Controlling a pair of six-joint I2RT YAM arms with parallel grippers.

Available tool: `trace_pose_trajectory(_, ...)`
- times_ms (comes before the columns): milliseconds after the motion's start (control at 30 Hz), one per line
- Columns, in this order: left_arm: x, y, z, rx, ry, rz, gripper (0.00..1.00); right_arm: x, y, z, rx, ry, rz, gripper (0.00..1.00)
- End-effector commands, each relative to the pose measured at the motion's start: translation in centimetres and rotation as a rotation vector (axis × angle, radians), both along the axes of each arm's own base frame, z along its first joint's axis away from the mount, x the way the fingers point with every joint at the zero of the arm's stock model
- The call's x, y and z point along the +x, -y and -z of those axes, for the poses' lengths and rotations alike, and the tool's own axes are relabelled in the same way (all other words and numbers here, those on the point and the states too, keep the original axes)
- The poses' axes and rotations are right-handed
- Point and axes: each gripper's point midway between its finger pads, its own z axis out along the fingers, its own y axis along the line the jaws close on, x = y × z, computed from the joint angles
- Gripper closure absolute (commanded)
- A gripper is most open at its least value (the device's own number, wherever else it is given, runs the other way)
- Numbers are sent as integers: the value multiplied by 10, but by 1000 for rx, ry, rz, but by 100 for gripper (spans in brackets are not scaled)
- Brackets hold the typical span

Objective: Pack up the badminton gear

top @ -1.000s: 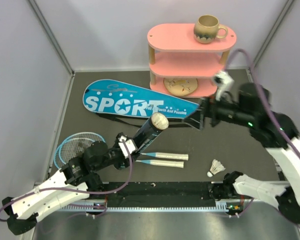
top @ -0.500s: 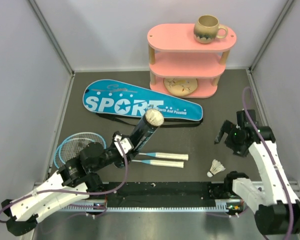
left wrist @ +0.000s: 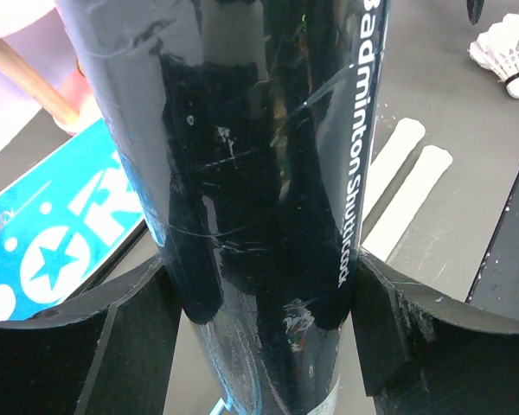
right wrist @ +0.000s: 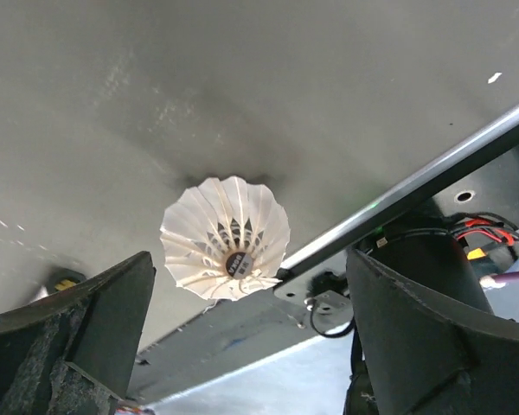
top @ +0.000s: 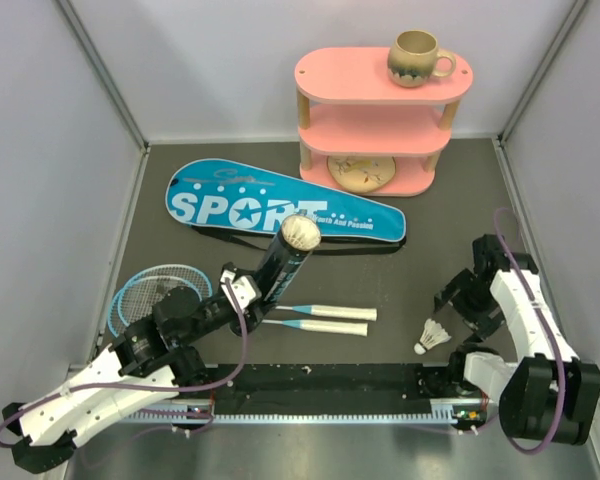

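The long black tube [top: 277,262] stands tilted above the table with a white shuttlecock [top: 300,233] in its open top. My left gripper [top: 245,293] is shut on the tube's lower part. In the left wrist view the tube [left wrist: 242,173] fills the space between both fingers of that gripper [left wrist: 259,324]. Two light-blue rackets [top: 152,290] lie at the left, their white handles [top: 325,319] under the tube. The blue "SPORT" cover [top: 280,208] lies behind them. A loose shuttlecock [top: 435,334] lies at the right front. My right gripper [top: 460,304] hovers open just behind this shuttlecock [right wrist: 227,238], its jaws [right wrist: 251,298] wide apart.
A pink three-tier shelf [top: 380,120] stands at the back with a beige mug [top: 418,57] on top and a flat plate [top: 361,171] on its bottom tier. Grey walls close in both sides. A black rail [top: 320,378] runs along the near edge.
My right arm has swung down from beside the shelf to low over the loose shuttlecock at the right front. The left gripper and the tube have shifted slightly left.
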Motion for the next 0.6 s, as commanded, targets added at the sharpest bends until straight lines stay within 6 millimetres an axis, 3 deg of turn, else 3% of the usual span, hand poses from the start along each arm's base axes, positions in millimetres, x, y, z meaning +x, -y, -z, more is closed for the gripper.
trace_pose_trajectory(0,-1,2,-53,-157,81,7,100,6,17,-8,-86,78,148,11)
trace_pose_trajectory(100,-6,6,-53,-159,80,40,100,8,14,-9,-74,100,165,20)
trace_pose_trajectory(467,-3,8,-47,-135,72,34,100,0,-12,6,41,-51,17,19)
trace_pose_trajectory(500,-2,8,-46,-132,70,32,100,-2,-16,9,60,-67,13,21)
trace_pose_trajectory(567,-3,9,-45,-129,67,35,100,0,-26,10,123,-63,2,40)
